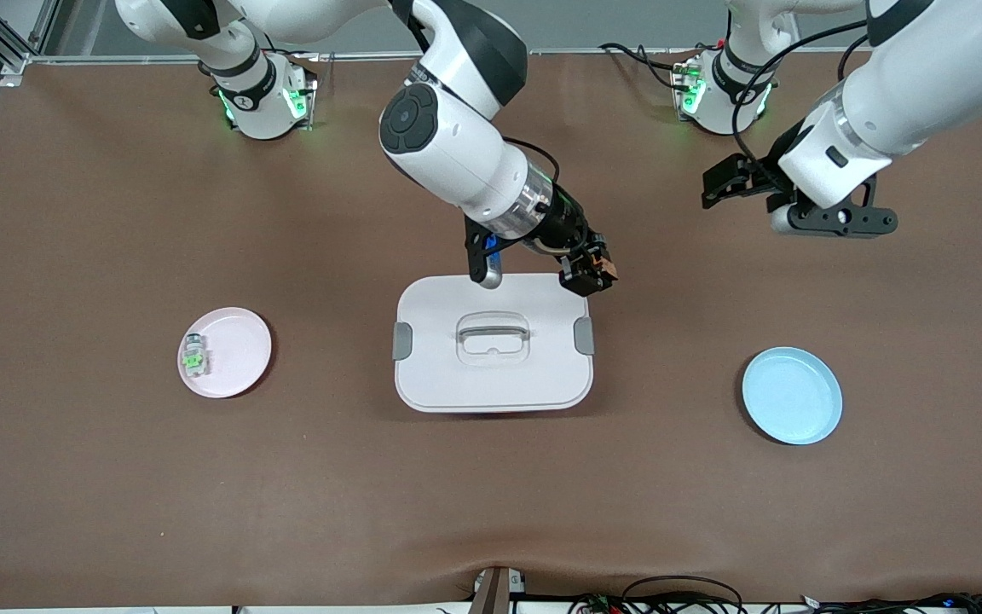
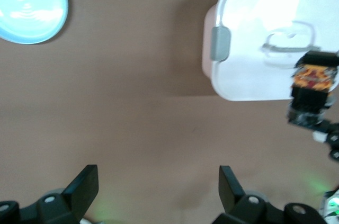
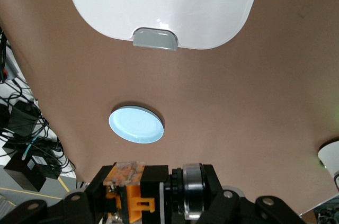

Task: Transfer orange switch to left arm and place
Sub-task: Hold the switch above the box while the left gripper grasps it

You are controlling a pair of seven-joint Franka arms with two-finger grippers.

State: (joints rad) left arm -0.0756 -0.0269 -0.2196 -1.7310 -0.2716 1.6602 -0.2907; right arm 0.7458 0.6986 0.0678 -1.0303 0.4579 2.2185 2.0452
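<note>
The orange switch [image 1: 603,271], a small black block with an orange part, is held in my right gripper [image 1: 591,276], which is shut on it over the box's corner toward the left arm's end. In the right wrist view the switch [image 3: 130,198] fills the right gripper [image 3: 152,195]. The white box [image 1: 491,379] with grey side clips sits mid-table; it also shows in the left wrist view [image 2: 254,49] and the right wrist view [image 3: 164,1]. My left gripper [image 1: 714,189] is open and empty in the air over bare table toward the left arm's end; its fingers stand wide apart [image 2: 159,181]. The left wrist view shows the switch [image 2: 315,77] in the other gripper.
A blue plate [image 1: 792,395] lies toward the left arm's end, also in the left wrist view [image 2: 29,4] and the right wrist view [image 3: 136,124]. A pink plate [image 1: 239,341] toward the right arm's end holds a small clear component with a green mark [image 1: 194,356].
</note>
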